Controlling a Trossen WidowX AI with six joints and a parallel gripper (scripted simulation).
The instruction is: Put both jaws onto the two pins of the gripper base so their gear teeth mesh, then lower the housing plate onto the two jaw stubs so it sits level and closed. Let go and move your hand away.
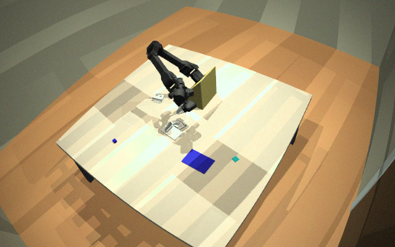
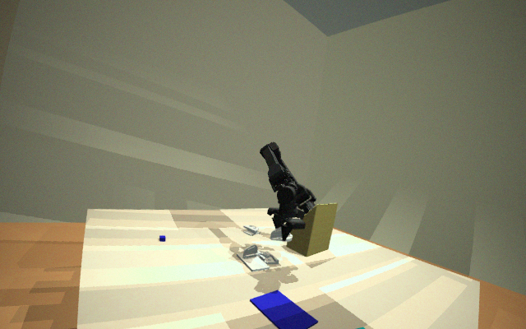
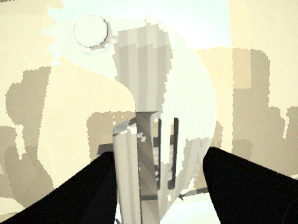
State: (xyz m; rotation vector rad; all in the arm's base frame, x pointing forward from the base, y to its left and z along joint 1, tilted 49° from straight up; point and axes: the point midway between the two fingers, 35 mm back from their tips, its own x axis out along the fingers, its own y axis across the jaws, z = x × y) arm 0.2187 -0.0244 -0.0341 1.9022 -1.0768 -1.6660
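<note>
My gripper (image 1: 184, 109) (image 2: 284, 234) (image 3: 160, 160) is shut on a white jaw (image 1: 179, 110) (image 2: 279, 234) (image 3: 192, 100) and holds it above the table, behind the gripper base. In the wrist view the held jaw's gear teeth point left, its round stub is at the upper left, and its ribbed wall stands between the fingers. The gripper base (image 1: 175, 134) (image 2: 256, 264) lies flat on the table. The other jaw (image 1: 168, 126) (image 2: 250, 250) is on it, wall upright; whether it is seated on its pin is too small to tell. The white housing plate (image 1: 158, 97) (image 2: 251, 229) lies apart, farther back.
A tall olive-yellow block (image 1: 205, 90) (image 2: 316, 232) stands close beside the gripper and arm. A flat blue rectangle (image 1: 198, 161) (image 2: 283, 310) lies in front of the base. A small blue cube (image 1: 114, 141) (image 2: 162, 238) is at the left and a teal square (image 1: 235, 159) at the right.
</note>
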